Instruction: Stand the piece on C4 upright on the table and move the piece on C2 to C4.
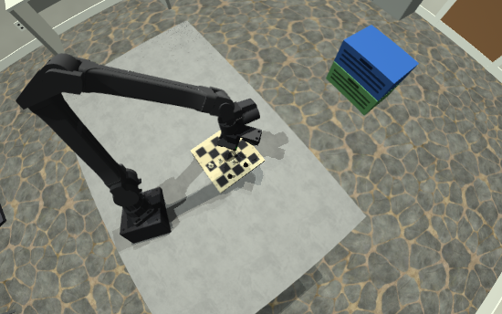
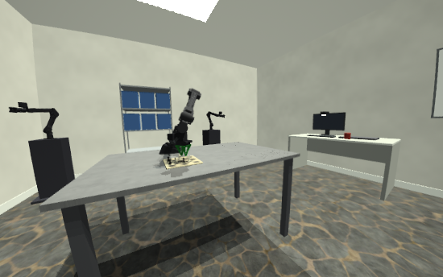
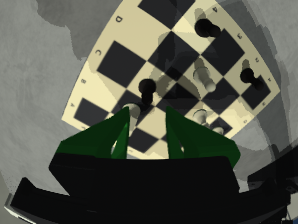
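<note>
A small chessboard point(image 1: 222, 186) point(image 2: 197, 161) point(image 3: 136, 23) lies on the grey table point(image 1: 274, 228) point(image 2: 242, 155). My gripper point(image 1: 231, 148) point(image 2: 184, 152) point(image 3: 147, 112) hangs low over the board with its green fingers partly apart and nothing clamped between them. In the wrist view a black pawn point(image 3: 147, 88) stands upright just ahead of the fingertips. Two more black pieces point(image 3: 206, 27) point(image 3: 248, 75) stand farther out. A pale piece point(image 3: 202, 76) shows blurred near the middle of the board; I cannot tell whether it stands or lies. The square labels are small but readable.
The arm's base point(image 1: 145, 221) stands on the table left of the board. A blue and green crate point(image 1: 371, 68) sits on the floor beyond the table. The side view shows two other arms on pedestals point(image 2: 50, 161) point(image 2: 211, 137), a shelf point(image 2: 146, 110) and a desk with a monitor point(image 2: 329, 121).
</note>
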